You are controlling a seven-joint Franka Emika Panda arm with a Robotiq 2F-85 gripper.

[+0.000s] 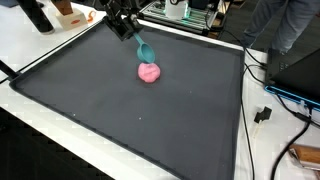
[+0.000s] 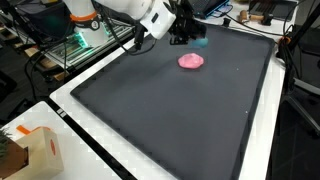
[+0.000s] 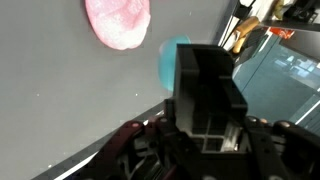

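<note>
Dark grey mat (image 1: 180, 130) covers most of the white worktop (image 1: 40, 118), and it has a thin raised rim all round. Toward the far side of it sits a pink lump (image 1: 149, 72). It looks soft and squashy, like dough or a crumpled cloth, and I think it is light. A pinch from above, across its middle, looks like the best hold. It may sag or bend, so a firm pinch seems safer than a gentle one.

Up in the air near the lump, clear of it, is a small teal thing (image 1: 144, 49). It looks smooth and light, maybe plastic, so it could slip. It sits right at the tip of the black end effector (image 1: 128, 27), which leans in from the far corner. I cannot tell if the fingers are apart or together, but they seem to grip the teal thing. The wrist view shows it just beside a black block, with the lump nearby.

Lots of open mat lies toward the near side. The far rim is close behind the arm. Cables (image 1: 262, 100) lie off the mat on one side. A cardboard box (image 2: 35, 150) stands well apart.
</note>
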